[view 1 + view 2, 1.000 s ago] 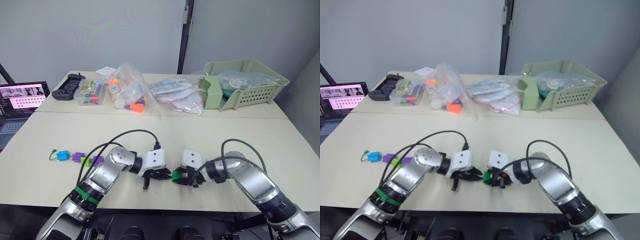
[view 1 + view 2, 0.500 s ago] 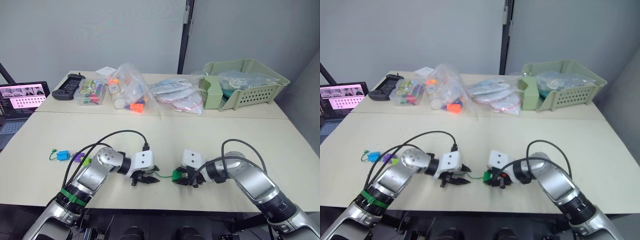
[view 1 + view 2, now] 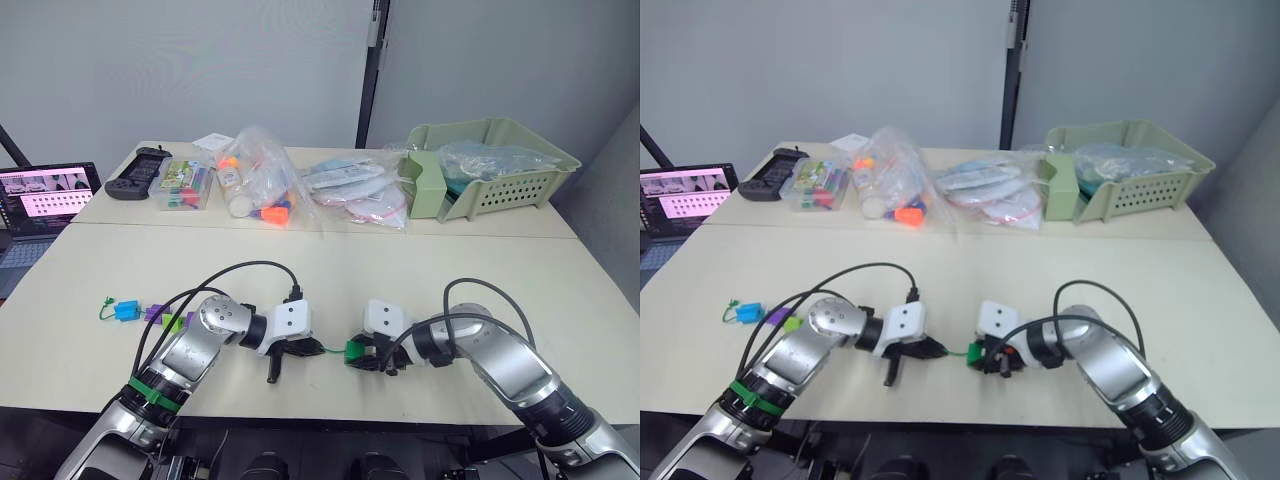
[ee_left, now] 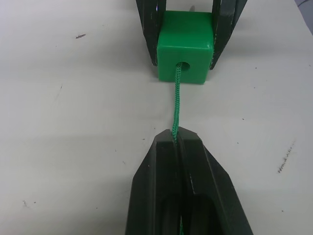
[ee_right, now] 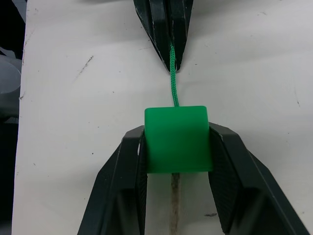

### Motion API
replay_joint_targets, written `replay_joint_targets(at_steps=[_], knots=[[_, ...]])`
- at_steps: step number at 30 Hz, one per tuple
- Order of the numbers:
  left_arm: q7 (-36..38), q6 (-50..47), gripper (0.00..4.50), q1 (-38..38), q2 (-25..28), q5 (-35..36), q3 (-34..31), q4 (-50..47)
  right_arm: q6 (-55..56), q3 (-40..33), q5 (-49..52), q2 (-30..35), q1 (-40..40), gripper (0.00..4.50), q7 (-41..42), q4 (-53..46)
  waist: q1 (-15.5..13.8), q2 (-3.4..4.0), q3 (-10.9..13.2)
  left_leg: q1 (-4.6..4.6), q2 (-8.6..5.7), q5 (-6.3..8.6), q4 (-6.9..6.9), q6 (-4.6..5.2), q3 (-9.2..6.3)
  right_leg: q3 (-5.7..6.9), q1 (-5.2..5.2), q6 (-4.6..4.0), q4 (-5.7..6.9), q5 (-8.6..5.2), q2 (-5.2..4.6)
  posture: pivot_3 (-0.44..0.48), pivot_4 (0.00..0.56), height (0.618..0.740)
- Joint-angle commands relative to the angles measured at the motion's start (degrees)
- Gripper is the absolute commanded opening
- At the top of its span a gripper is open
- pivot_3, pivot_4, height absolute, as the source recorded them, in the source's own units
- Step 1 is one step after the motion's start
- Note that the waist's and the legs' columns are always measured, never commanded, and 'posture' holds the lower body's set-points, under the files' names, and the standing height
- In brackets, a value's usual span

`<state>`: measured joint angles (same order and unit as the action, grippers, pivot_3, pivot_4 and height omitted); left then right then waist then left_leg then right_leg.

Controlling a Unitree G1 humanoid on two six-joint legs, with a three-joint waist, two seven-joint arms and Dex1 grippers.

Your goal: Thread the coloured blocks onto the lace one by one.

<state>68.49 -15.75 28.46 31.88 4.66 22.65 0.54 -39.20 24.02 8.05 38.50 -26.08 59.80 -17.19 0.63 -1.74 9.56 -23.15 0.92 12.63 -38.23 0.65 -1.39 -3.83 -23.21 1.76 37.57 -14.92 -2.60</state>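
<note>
My right pincer point(image 5: 177, 147) was closed on the dark green block point(image 5: 178, 139), one black finger pressed flat to each side of the cube, holding it low over the pale table point(image 3: 420, 270). My left pincer point(image 4: 176, 142) faced it head-on from just ahead, its two fingers pinched tight together on the lace point(image 4: 175, 105), with no gap visible between them. The green cord ran straight from those pinched tips into the round hole in the block's face, so the block sat on the lace between my two pincers. Behind the block, between my right fingers, a short pale stiff piece point(image 5: 174, 205) stuck out, in line with the hole; it looked like the lace's tip, though I could not tell for certain.

Out beyond my left arm, well apart from both pincers, the blue block point(image 3: 125, 311), a purple block point(image 3: 153, 315) and the lime green block point(image 3: 175, 323) lay in a row on the table, with a small green loop of cord point(image 3: 103, 309) at the blue one's outer end.
</note>
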Motion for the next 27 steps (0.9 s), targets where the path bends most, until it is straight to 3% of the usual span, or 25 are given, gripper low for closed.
replay_joint_targets(at_steps=[1,9,16,19,21,27], knots=[[-0.2,-0.1,0.02,1.4,-1.4,-0.2,0.9,-1.3,-1.2,0.6,-0.4,0.8,1.0,1.18,-0.2,0.6,0.0,0.00,0.0,0.00,0.00,0.00,0.00,0.00,0.00,0.00,0.00,0.00,0.00,0.00,0.00,0.000,0.150,0.740],[-1.5,-0.3,0.02,3.2,-4.9,-1.9,3.0,-0.1,-1.3,0.6,-0.4,0.8,1.0,1.18,-0.4,0.5,0.0,0.00,0.0,-0.01,-0.01,0.00,0.00,0.00,-0.01,0.00,0.00,0.00,-0.01,0.00,0.01,0.000,0.150,0.740],[-0.9,-2.5,0.02,3.0,-3.5,-1.2,1.2,-1.6,-1.4,0.7,-0.6,0.9,1.0,1.18,-0.5,0.4,0.0,0.00,0.0,-0.01,-0.01,0.00,0.00,0.00,-0.01,0.01,0.01,0.01,-0.02,0.00,0.00,0.000,0.150,0.740],[0.9,-4.0,1.32,2.7,-2.1,0.3,0.5,-3.5,-1.5,0.6,-0.5,0.8,0.9,1.18,-0.6,0.4,0.1,0.00,0.0,-0.01,-0.01,0.00,0.00,0.00,-0.01,0.01,0.00,0.01,-0.02,0.00,0.00,0.000,0.150,0.740],[2.0,-4.9,1.90,2.7,-0.7,1.3,-0.1,-5.0,-1.3,0.0,-0.3,0.6,0.8,2.25,-0.9,0.3,0.0,0.00,0.0,-0.01,-0.01,0.00,0.00,0.00,-0.01,0.01,-0.01,0.01,-0.01,0.00,0.00,0.000,0.150,0.740],[2.1,-5.4,3.86,4.0,-0.3,1.5,0.6,-6.9,-2.6,-4.2,2.0,2.6,2.6,4.28,-1.3,-4.0,0.0,0.01,0.0,-0.09,-0.01,0.00,0.01,0.00,-0.02,0.02,-0.06,0.01,-0.02,0.00,-0.01,0.000,0.150,0.740]])
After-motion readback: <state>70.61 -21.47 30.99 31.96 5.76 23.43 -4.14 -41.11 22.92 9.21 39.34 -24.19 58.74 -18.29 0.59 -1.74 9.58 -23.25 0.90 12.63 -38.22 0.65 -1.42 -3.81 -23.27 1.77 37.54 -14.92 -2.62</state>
